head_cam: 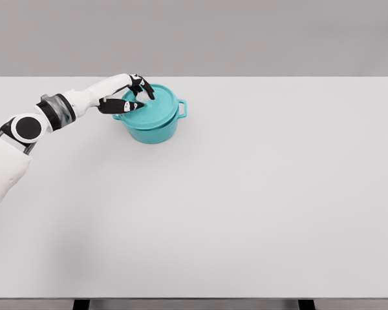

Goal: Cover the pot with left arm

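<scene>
left hand (130,95) fingers curled about knob of round teal lid (152,106) | lid sits on teal two-handled pot (156,129), far-left of white bench (246,194) | hand directly over lid centre, so release is straight up | right arm unseen

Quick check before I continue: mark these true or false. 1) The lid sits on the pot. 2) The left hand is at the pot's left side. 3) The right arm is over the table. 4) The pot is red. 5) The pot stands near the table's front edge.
1) True: the teal lid rests on the pot.
2) True: the left hand is at the lid's left edge, fingers curled over it.
3) False: no right arm is in view.
4) False: the pot is teal.
5) False: it stands toward the far edge of the table, left of centre.
</scene>
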Controlling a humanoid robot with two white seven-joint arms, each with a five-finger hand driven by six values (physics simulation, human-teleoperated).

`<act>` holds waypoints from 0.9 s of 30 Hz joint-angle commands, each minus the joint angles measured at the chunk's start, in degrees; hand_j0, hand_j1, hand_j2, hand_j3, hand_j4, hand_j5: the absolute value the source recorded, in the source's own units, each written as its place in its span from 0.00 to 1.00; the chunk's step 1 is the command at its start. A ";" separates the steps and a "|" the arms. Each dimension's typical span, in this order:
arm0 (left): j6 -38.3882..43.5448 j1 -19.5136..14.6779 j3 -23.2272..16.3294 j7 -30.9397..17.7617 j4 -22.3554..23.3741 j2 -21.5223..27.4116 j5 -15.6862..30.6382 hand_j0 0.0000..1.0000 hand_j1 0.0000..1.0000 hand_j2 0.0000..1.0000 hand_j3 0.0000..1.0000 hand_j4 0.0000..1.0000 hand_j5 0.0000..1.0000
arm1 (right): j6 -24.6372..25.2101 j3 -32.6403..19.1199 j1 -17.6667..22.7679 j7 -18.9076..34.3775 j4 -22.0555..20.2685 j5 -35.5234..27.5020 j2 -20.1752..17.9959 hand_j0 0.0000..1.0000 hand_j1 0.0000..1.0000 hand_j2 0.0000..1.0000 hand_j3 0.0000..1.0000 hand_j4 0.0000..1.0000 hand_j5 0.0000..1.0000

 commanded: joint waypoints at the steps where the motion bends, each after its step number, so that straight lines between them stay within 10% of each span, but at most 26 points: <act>1: 0.04 0.00 0.05 0.03 -0.05 0.00 0.27 0.49 0.49 0.49 0.49 0.49 0.49 | -0.06 0.00 0.00 0.03 -0.05 0.06 0.00 1.00 1.00 1.00 1.00 1.00 1.00; 27: 0.04 -0.09 -0.04 0.12 0.04 -0.44 0.27 0.51 0.51 0.51 0.51 0.51 0.51 | -0.06 0.00 0.00 0.03 -0.05 0.06 0.00 1.00 1.00 1.00 1.00 1.00 1.00</act>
